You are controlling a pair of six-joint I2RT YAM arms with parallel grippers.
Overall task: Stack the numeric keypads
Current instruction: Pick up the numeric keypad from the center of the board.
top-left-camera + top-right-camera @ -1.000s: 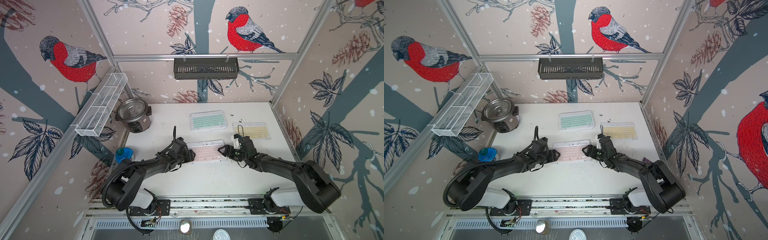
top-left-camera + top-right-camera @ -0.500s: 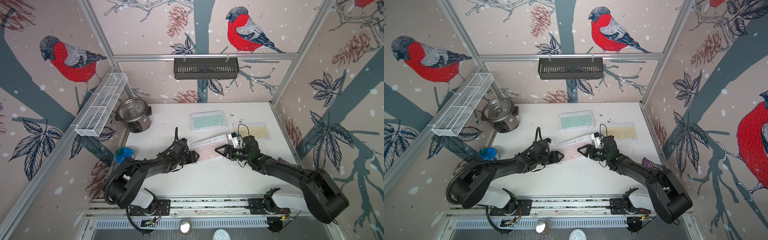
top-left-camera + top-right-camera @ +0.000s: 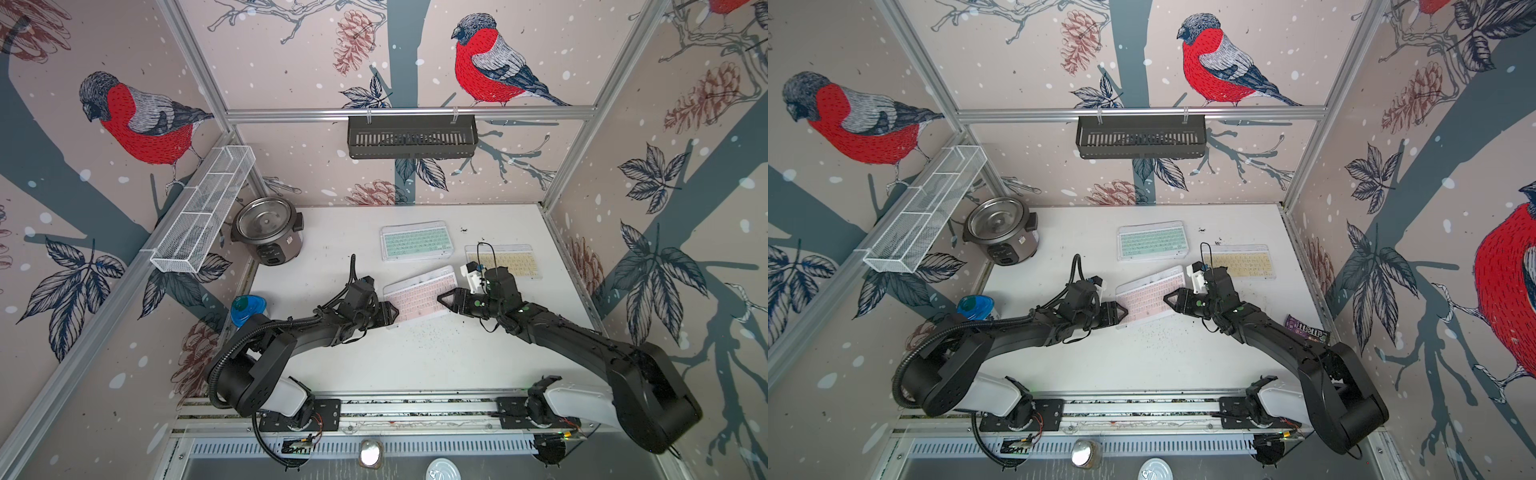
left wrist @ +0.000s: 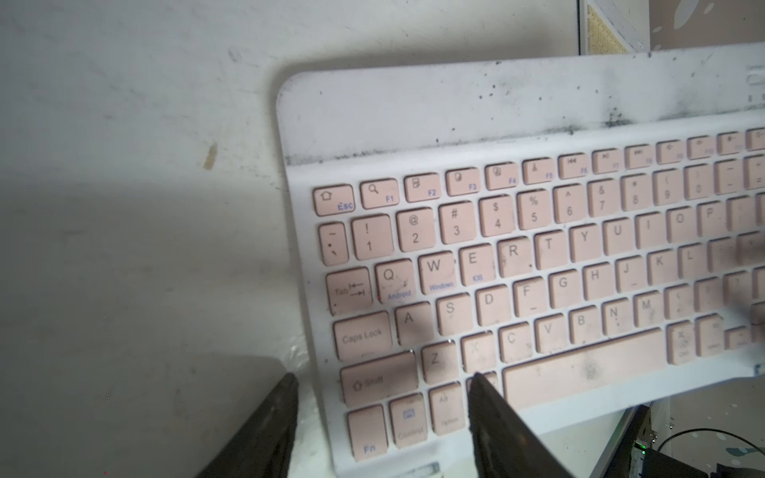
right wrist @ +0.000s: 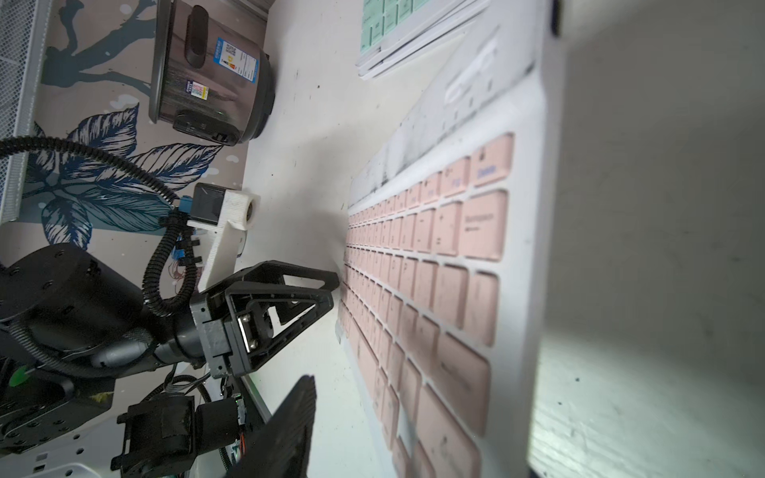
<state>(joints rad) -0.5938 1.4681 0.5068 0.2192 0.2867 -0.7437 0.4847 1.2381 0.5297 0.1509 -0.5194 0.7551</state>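
Arms: left arm [image 3: 316, 328] and right arm [image 3: 582, 345], matte black, blocky links.
Base shells [image 3: 286, 395]: white, rounded, at 7 and 5 o'clock in both top views, on screwed black plates [image 3: 328, 409].
Conduit [image 5: 82, 145]: black, ribbed, along the left arm.
Camera mount [image 5: 232, 219]: white, printed.
Left gripper [image 5: 333, 291]: black triangular open-frame fingers.

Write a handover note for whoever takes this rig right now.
Left gripper: jaws well apart astride the left edge of the pink keyboard; grip unclear.
Right gripper: jaws open at its right end, holding nothing.
At the back, the green keyboard tops a layered pile; the yellow keyboard lies beside it, apart.
Done: the green pile, as far as shows.
To do: pink and yellow onto one pile.
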